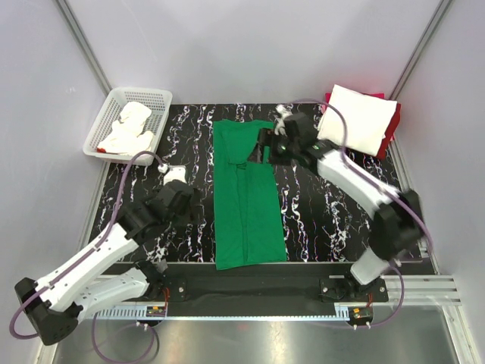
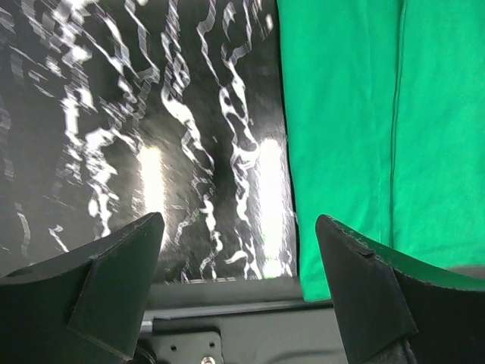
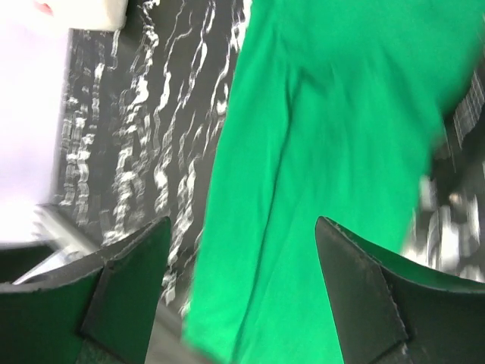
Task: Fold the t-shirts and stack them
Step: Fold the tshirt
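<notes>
**Item 1, green t-shirt**: is lying flat along the middle of the table, already narrowed into a long strip that is running from the far side to the near edge. A seam line is showing down its length.

**Item 2, white t-shirt** on **red t-shirt**: are sitting folded as a stack in the far right corner, well apart from the green one.

**Item 3, basket**: is standing at the far left, holding crumpled white cloth. I cannot tell whether it is another shirt.

**Item 4, right gripper**: is hovering over the far part of the strip with its fingers spread wide and gripping nothing.

**Item 5, left gripper**: is hanging over bare tabletop just beside the strip's left edge near the near hem, also spread and empty.

**Hazards, as judged:** the end-to-end fold is looking like the next step. A pinch catching only the top layer would be letting the side folds fall open. With the left gripper sitting off the cloth, a straight descent would be closing on nothing. Uneven lifting by the two arms would be skewing the strip.
</notes>
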`<state>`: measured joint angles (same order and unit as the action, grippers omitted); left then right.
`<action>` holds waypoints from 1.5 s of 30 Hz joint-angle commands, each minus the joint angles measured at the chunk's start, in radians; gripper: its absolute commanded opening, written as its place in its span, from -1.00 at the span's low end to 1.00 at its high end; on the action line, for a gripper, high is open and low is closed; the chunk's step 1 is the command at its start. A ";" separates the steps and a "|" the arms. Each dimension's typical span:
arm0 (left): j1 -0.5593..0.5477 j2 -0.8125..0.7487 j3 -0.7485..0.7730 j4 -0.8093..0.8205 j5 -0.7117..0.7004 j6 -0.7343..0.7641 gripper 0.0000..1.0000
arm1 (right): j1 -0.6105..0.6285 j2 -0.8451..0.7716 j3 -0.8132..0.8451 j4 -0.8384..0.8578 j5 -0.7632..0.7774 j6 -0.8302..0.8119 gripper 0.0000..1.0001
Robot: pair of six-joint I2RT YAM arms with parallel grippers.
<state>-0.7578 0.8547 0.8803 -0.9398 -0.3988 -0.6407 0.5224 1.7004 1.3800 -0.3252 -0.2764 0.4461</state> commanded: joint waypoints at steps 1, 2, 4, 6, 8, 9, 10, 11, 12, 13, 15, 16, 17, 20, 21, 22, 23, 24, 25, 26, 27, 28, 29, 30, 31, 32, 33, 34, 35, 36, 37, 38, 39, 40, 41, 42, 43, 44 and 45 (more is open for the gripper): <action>0.002 0.030 -0.035 0.082 0.141 -0.043 0.73 | 0.002 -0.240 -0.233 -0.222 0.144 0.231 0.67; 0.000 0.035 -0.062 0.110 0.187 -0.060 0.72 | 0.008 -0.345 -0.363 -0.239 0.147 0.274 0.65; -0.006 0.030 -0.154 0.192 0.303 -0.123 0.67 | 0.065 -0.463 -0.497 -0.258 0.186 0.402 0.56; -0.037 0.023 -0.242 0.231 0.344 -0.177 0.65 | 0.129 -0.644 -0.663 -0.276 0.248 0.518 0.54; -0.090 0.014 -0.285 0.271 0.347 -0.247 0.64 | 0.210 -0.761 -0.761 -0.326 0.272 0.587 0.53; -0.113 0.012 -0.315 0.279 0.342 -0.269 0.64 | 0.232 -0.784 -0.786 -0.360 0.298 0.636 0.51; -0.136 0.014 -0.325 0.285 0.334 -0.313 0.64 | 0.251 -0.800 -0.809 -0.373 0.299 0.655 0.50; -0.190 0.015 -0.333 0.283 0.306 -0.335 0.63 | 0.299 -0.820 -0.843 -0.380 0.301 0.673 0.48; -0.216 0.017 -0.342 0.280 0.289 -0.353 0.63 | 0.321 -0.826 -0.857 -0.383 0.310 0.709 0.47; -0.241 0.018 -0.342 0.265 0.270 -0.387 0.63 | 0.347 -0.828 -0.869 -0.385 0.318 0.726 0.44; -0.291 0.017 -0.356 0.248 0.230 -0.418 0.63 | 0.398 -0.815 -0.891 -0.380 0.336 0.756 0.41; -0.304 0.012 -0.365 0.243 0.226 -0.448 0.63 | 0.407 -0.802 -0.898 -0.370 0.341 0.761 0.38; -0.323 0.009 -0.377 0.248 0.221 -0.462 0.63 | 0.412 -0.794 -0.898 -0.362 0.344 0.764 0.37; -0.354 -0.019 -0.432 0.288 0.222 -0.513 0.62 | 0.413 -0.746 -0.897 -0.315 0.356 0.746 0.31; -0.360 -0.026 -0.452 0.292 0.218 -0.525 0.62 | 0.415 -0.731 -0.897 -0.273 0.356 0.734 0.29; -0.365 -0.040 -0.460 0.298 0.215 -0.545 0.61 | 0.413 -0.702 -0.904 -0.252 0.353 0.727 0.28; -0.371 -0.049 -0.466 0.300 0.210 -0.553 0.61 | 0.413 -0.688 -0.907 -0.233 0.353 0.724 0.27; -0.374 -0.054 -0.472 0.300 0.209 -0.557 0.61 | 0.415 -0.676 -0.908 -0.197 0.358 0.714 0.24; -0.376 -0.065 -0.474 0.302 0.206 -0.566 0.61 | 0.413 -0.664 -0.911 -0.180 0.362 0.709 0.22; -0.380 -0.071 -0.477 0.306 0.201 -0.568 0.61 | 0.413 -0.647 -0.914 -0.170 0.364 0.709 0.21; -0.380 -0.074 -0.481 0.308 0.199 -0.571 0.61 | 0.413 -0.636 -0.912 -0.155 0.365 0.706 0.16; -0.382 -0.075 -0.484 0.311 0.198 -0.574 0.61 | 0.413 -0.618 -0.909 -0.150 0.365 0.703 0.14; -0.382 -0.075 -0.488 0.315 0.199 -0.574 0.61 | 0.413 -0.607 -0.909 -0.149 0.364 0.701 0.12; -0.382 -0.072 -0.491 0.318 0.199 -0.574 0.61 | 0.413 -0.596 -0.909 -0.135 0.359 0.698 0.11; -0.383 -0.065 -0.494 0.329 0.201 -0.574 0.61 | 0.412 -0.587 -0.909 -0.126 0.359 0.695 0.09; -0.383 -0.059 -0.497 0.335 0.201 -0.574 0.61 | 0.413 -0.561 -0.909 -0.118 0.356 0.694 0.05; -0.385 -0.056 -0.504 0.343 0.202 -0.576 0.61 | 0.415 -0.549 -0.906 -0.107 0.355 0.686 -0.01; -0.385 -0.051 -0.506 0.352 0.202 -0.586 0.60 | 0.415 -0.530 -0.898 -0.104 0.352 0.680 -0.21; -0.388 -0.049 -0.511 0.354 0.199 -0.594 0.60 | 0.415 -0.522 -0.895 -0.103 0.349 0.674 -0.32; -0.390 -0.055 -0.520 0.361 0.193 -0.600 0.58 | 0.413 -0.518 -0.894 -0.103 0.348 0.671 -0.45; -0.391 -0.059 -0.524 0.363 0.190 -0.617 0.57 | 0.415 -0.519 -0.895 -0.103 0.350 0.671 -0.58; -0.393 -0.065 -0.530 0.365 0.184 -0.625 0.56 | 0.413 -0.522 -0.900 -0.103 0.350 0.671 -0.73; -0.394 -0.077 -0.540 0.371 0.181 -0.635 0.54 | 0.413 -0.527 -0.903 -0.098 0.352 0.672 -0.82; -0.396 -0.083 -0.544 0.372 0.178 -0.639 0.53 | 0.413 -0.533 -0.904 -0.098 0.353 0.675 -0.87; -0.396 -0.088 -0.549 0.371 0.169 -0.643 0.52 | 0.415 -0.541 -0.911 -0.100 0.355 0.675 -0.93; -0.394 -0.094 -0.557 0.369 0.164 -0.646 0.50 | 0.413 -0.545 -0.912 -0.098 0.355 0.678 -0.95; -0.396 -0.097 -0.561 0.371 0.161 -0.655 0.48 | 0.413 -0.551 -0.917 -0.097 0.353 0.677 -0.98; -0.396 -0.097 -0.567 0.374 0.155 -0.660 0.46 | 0.413 -0.553 -0.918 -0.095 0.353 0.678 -1.00; -0.394 -0.101 -0.578 0.389 0.153 -0.668 0.43 | 0.415 -0.555 -0.921 -0.091 0.353 0.678 -1.00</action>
<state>-1.1473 0.7700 0.3241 -0.6071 -0.1921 -1.2694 0.9295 1.1618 0.4732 -0.4294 0.0422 1.1301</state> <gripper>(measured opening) 0.728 0.025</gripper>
